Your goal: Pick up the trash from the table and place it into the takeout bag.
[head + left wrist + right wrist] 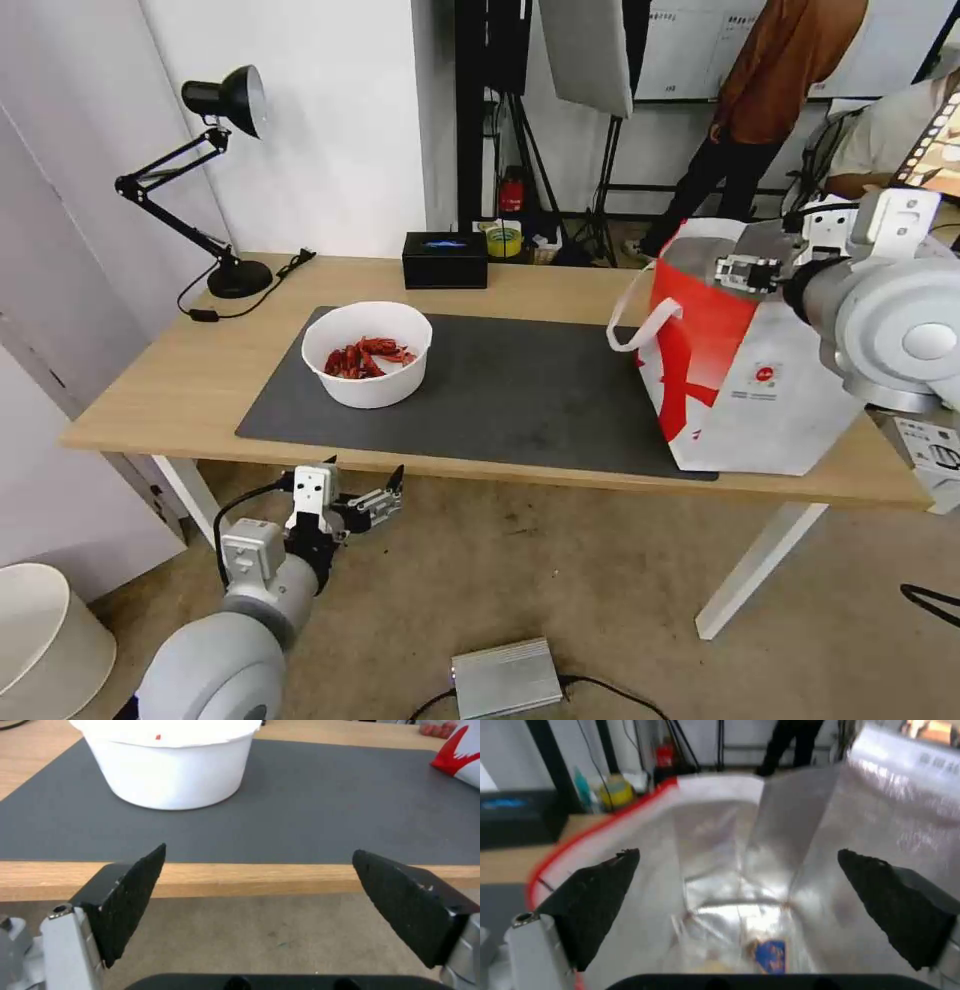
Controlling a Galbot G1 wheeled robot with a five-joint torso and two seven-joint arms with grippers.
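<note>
While over takeout bag [740,390], right gripper [740,885] fingers [595,896] apart.

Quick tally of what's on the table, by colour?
White: 1, bowl
White and red: 1, takeout bag
Black: 2, lamp and box
Dark grey: 1, mat
Total: 5

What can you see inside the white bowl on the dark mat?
Red crayfish shells lie piled inside the white bowl, seen from the head view. Whatever lies beneath the pile is covered.
</note>
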